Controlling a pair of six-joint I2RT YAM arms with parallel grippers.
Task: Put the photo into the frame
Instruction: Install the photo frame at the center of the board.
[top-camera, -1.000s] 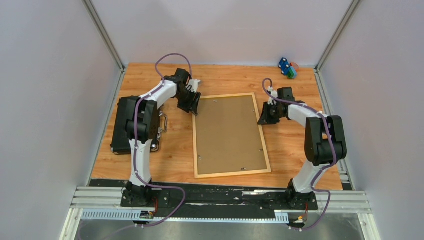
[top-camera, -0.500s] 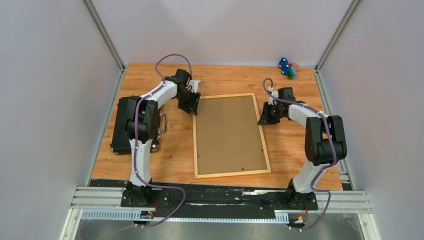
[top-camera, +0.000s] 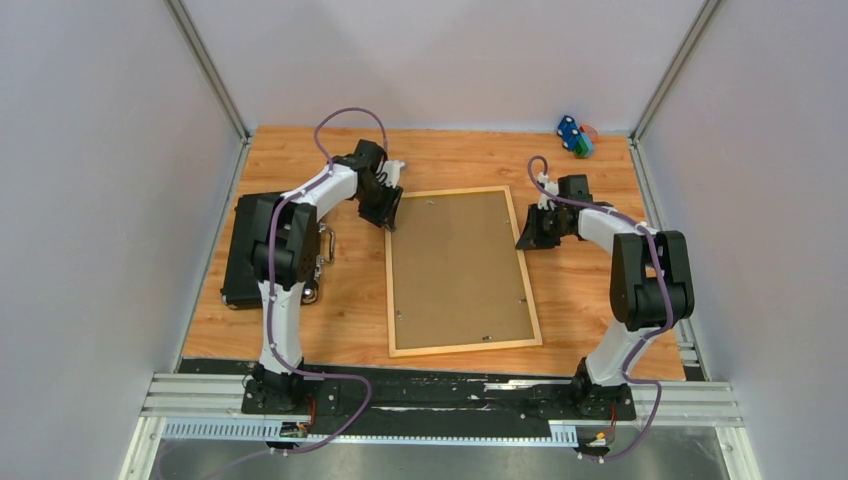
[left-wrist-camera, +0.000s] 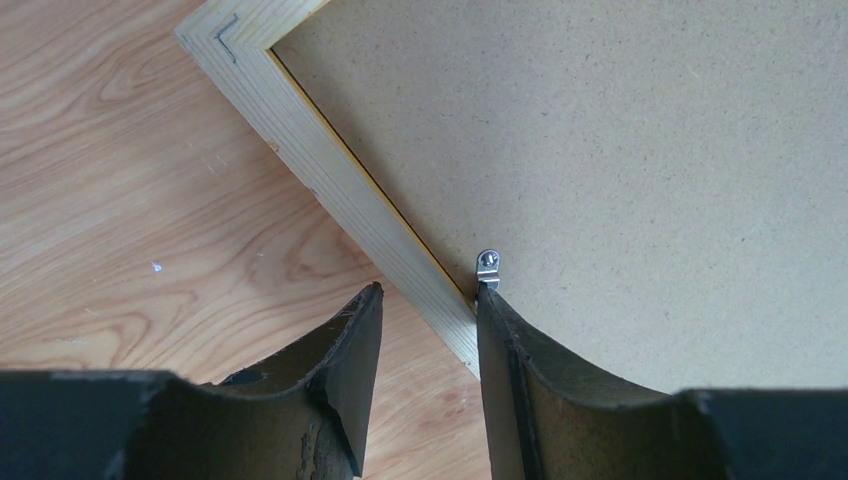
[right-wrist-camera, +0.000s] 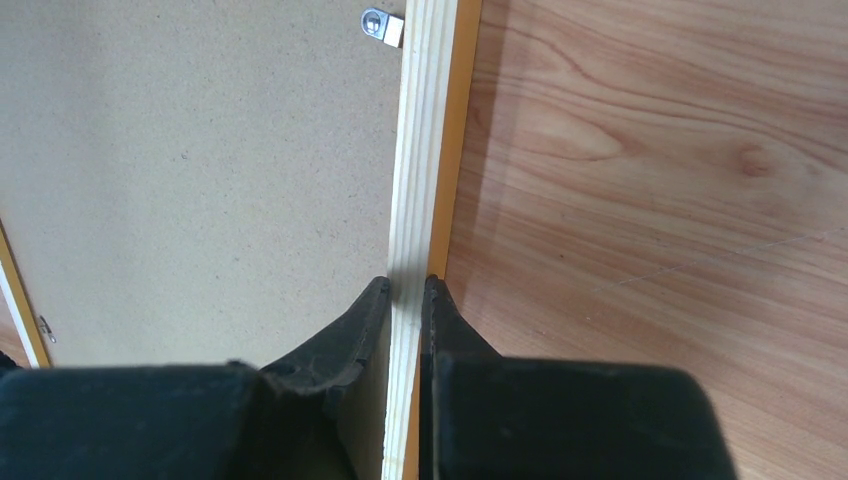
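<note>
The frame (top-camera: 465, 347) lies face down at the centre of the tabletop (top-camera: 570, 300), with the backing board (top-camera: 460, 265) seated inside its rails. The photo is not in view; whether it lies beneath the board cannot be told.

The left jaws are set astride the 9 o'clock rail near the 11 o'clock corner. They stand apart: the outer finger (left-wrist-camera: 350, 370) is clear of the rail, and the inner finger (left-wrist-camera: 520, 380) lies over the board with its tip at a metal tab (left-wrist-camera: 488, 263). The right jaws are closed on the 3 o'clock rail toward its 12 o'clock end, so the frame is gripped there.

The step in hand is judged to be work on the retaining tabs, with the frame steadied from the 3 o'clock side. Whether the board is being locked or released cannot be settled. The next move calls for the tab to be engaged by the inner fingertip and turned without the rail being dragged, and for a firm right grip so that the frame is not shifted.
</note>
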